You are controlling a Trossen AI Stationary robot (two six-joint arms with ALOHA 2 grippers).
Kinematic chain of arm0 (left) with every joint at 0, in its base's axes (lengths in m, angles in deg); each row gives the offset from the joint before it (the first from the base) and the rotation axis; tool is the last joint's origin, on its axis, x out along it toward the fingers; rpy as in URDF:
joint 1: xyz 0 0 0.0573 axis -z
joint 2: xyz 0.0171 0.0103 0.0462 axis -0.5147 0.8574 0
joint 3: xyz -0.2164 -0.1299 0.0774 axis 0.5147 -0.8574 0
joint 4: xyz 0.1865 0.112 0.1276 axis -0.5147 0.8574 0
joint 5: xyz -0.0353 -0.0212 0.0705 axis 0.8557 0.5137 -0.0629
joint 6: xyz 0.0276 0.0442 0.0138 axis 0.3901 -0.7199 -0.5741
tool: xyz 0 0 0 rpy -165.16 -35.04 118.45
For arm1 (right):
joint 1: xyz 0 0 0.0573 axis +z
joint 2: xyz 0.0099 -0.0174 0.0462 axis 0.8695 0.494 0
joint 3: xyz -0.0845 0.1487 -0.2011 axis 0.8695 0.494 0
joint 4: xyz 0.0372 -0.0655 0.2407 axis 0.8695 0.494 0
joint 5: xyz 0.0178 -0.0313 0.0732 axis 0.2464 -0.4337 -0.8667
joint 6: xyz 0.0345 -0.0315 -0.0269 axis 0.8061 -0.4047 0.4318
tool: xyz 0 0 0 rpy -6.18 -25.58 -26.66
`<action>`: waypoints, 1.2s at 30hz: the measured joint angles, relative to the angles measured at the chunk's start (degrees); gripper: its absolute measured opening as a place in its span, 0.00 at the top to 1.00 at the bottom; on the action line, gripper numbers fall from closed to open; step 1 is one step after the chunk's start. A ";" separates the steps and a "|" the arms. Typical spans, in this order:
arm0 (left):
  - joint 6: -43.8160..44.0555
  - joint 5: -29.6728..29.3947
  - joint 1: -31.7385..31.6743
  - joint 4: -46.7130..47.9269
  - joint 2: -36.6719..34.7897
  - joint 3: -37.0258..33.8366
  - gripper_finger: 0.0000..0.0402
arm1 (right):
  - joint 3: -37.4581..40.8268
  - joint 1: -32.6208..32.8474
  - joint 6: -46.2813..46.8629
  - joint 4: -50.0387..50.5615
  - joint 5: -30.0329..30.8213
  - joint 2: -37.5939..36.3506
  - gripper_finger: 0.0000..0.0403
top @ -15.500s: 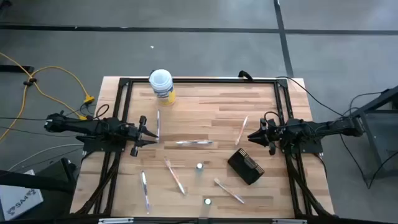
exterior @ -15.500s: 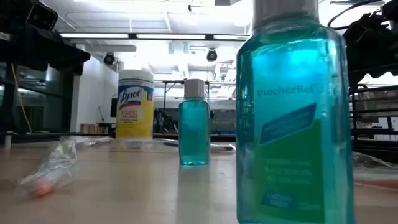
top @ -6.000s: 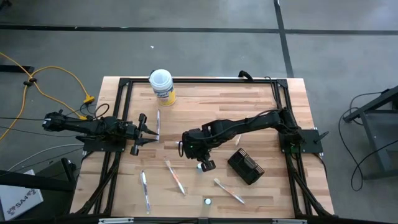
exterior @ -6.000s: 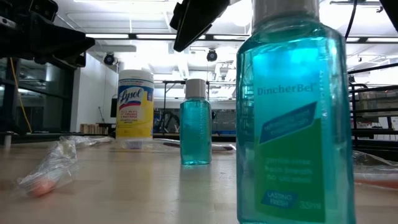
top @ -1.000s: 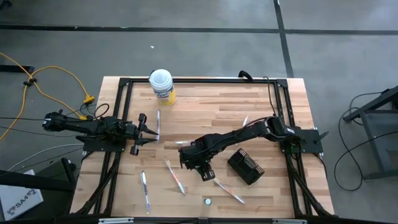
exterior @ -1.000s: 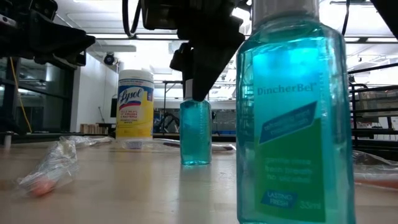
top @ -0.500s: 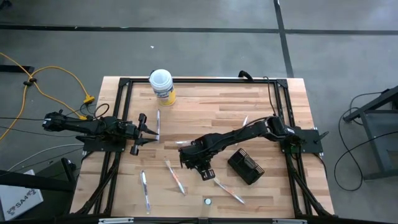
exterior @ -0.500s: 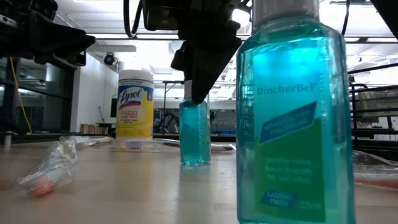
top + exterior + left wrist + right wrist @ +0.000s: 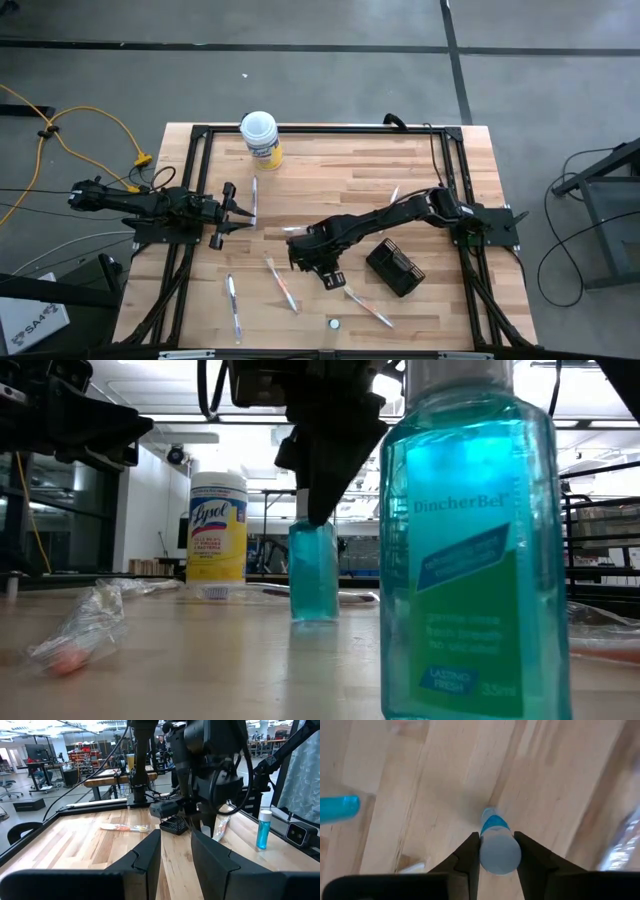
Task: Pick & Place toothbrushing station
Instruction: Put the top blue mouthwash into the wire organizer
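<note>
The toothbrushing station (image 9: 395, 268), a small black ribbed block, lies flat on the table at the near right and also shows in the left wrist view (image 9: 175, 825); no gripper touches it. My right gripper (image 9: 322, 270) reaches to the table's middle, left of the station, and is shut on a small blue bottle (image 9: 313, 572). My left gripper (image 9: 240, 210) waits open and empty at the table's left (image 9: 175, 855). My right gripper pinches the small blue bottle's grey cap (image 9: 500, 851) between its two fingers, one on each side. The fingers (image 9: 325, 470) come from above, pointing down. The bottle stays upright below them; whether its base still rests on the table I cannot tell.
A second blue bottle (image 9: 470, 540) stands at the near edge (image 9: 333, 323). A white-lidded yellow-labelled canister (image 9: 260, 137) stands at the far left. Several wrapped toothbrushes lie around, among them two (image 9: 282, 283) (image 9: 368, 306) close to the gripper. A black frame (image 9: 320, 129) borders the table.
My right gripper has settled a little lower around the small bottle's cap. The bottle stays upright in its place.
</note>
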State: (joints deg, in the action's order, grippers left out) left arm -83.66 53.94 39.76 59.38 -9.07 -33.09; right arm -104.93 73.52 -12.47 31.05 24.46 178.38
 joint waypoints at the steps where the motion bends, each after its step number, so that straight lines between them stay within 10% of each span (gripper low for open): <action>1: 0.00 0.00 0.01 0.01 0.00 0.00 0.74 | -0.64 0.01 -0.01 -0.08 0.61 0.00 0.78; 36: 0.00 0.00 0.00 -0.08 0.00 0.00 0.74 | -6.11 1.95 12.68 16.18 6.45 -8.72 0.78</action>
State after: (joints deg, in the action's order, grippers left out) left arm -83.66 53.93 39.76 59.30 -9.07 -33.09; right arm -111.04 75.47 0.22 47.23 30.90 169.66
